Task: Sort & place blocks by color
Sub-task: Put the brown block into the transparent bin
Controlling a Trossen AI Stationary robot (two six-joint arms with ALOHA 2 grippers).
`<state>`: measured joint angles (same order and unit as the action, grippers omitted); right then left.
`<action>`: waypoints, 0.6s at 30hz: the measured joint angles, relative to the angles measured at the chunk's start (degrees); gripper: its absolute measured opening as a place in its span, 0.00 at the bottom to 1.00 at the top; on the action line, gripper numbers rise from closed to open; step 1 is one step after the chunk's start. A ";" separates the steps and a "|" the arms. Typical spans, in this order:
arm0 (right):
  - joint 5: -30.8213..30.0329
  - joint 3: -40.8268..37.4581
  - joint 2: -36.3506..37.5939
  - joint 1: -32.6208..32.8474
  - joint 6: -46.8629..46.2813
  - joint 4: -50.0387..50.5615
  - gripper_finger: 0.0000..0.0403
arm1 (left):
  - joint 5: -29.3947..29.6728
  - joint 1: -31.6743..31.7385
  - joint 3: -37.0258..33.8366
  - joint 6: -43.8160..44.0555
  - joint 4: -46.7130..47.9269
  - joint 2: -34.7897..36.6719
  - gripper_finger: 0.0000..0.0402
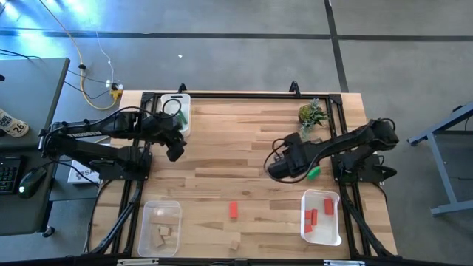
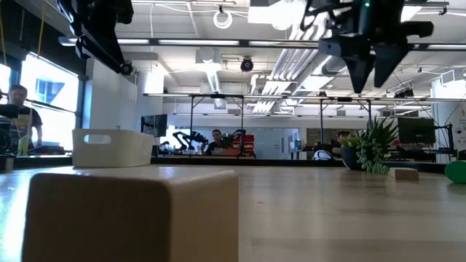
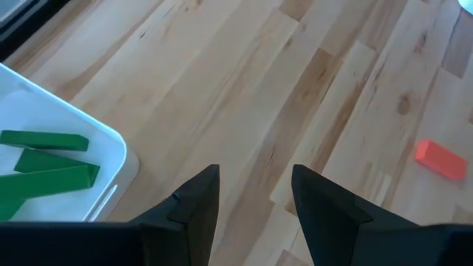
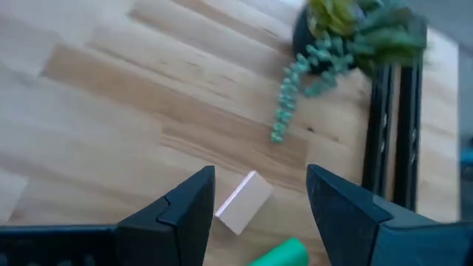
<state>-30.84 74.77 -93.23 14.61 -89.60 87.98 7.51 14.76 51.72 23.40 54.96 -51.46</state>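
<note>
Your right gripper hangs above the table at about four o'clock from its centre, fingers half open and holding nothing. In the right wrist view a tan block lies on the wood between the open fingers, with a green block just beside it and the potted plant farther off. From above, that green block peeks out at the gripper's five o'clock side.

Your left gripper sits high over the table at about ten o'clock, fingers parted with bare wood between them. Just beside it is the white tray at the table's eleven o'clock corner, with green bars lying inside.

At five o'clock, the tray holds three red blocks. At seven o'clock, the clear tray holds two tan pieces. A lone red block lies loose at six o'clock, and another tan block rests near the front edge beyond it.
</note>
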 joint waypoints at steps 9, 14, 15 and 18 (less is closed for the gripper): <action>7.87 -10.65 3.08 0.00 -13.63 -3.20 0.50 | 0.85 -0.26 0.00 0.02 0.01 0.00 0.39; 10.59 -15.18 3.08 -0.05 -18.45 -5.90 0.50 | 0.85 -0.26 0.00 0.01 -0.43 0.00 0.39; 11.43 -15.88 3.08 -0.25 -18.45 -6.28 0.50 | 0.83 -0.26 0.00 0.00 -0.65 0.00 0.39; 13.73 -18.19 3.22 -1.12 -18.47 -10.09 0.50 | 0.85 -0.26 0.00 0.01 -1.21 -0.02 0.39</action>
<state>-17.11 56.58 -90.01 13.49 -108.07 77.89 8.36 14.50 51.72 23.40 53.75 -51.48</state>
